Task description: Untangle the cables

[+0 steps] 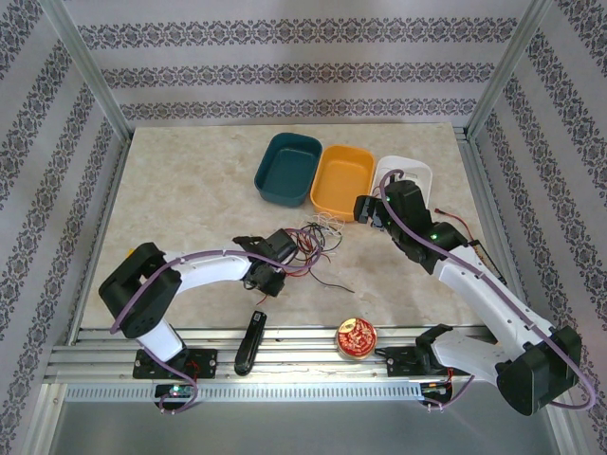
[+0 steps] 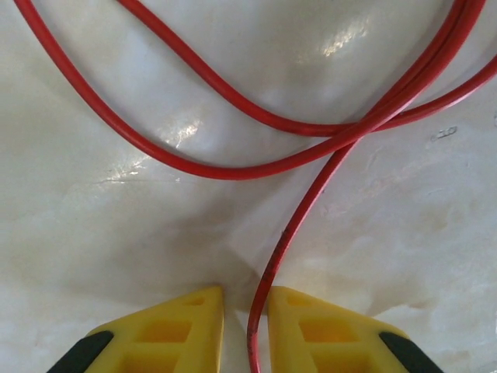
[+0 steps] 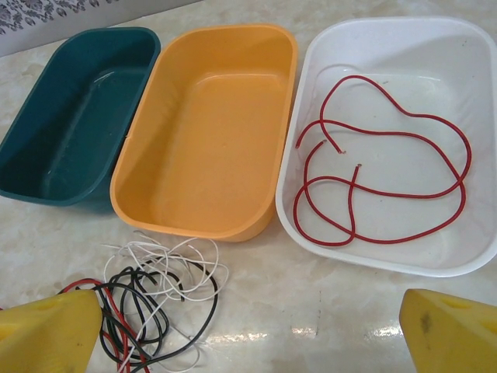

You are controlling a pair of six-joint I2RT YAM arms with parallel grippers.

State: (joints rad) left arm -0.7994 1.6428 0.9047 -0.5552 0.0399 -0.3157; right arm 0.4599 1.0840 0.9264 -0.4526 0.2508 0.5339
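Two red cables are lying coiled and free in the white bin [image 3: 404, 260], just right of the orange bin [image 3: 210, 124]. The orange bin and the teal bin [image 3: 70, 109] on its left are holding nothing. Black, white and red strands are lying knotted in the tangle [image 3: 155, 295] just in front of the orange bin, so most of the sorting looks undone. The left gripper [image 2: 245, 299] is straddling a red strand [image 2: 299, 210], fingers nearly together; whether it is pinching, cannot tell. The right gripper [image 3: 248, 338] is hanging wide apart above the table in front of the orange bin. The pale marbled table [image 1: 190, 190] is sitting between patterned-wallpaper walls [image 1: 285, 57].
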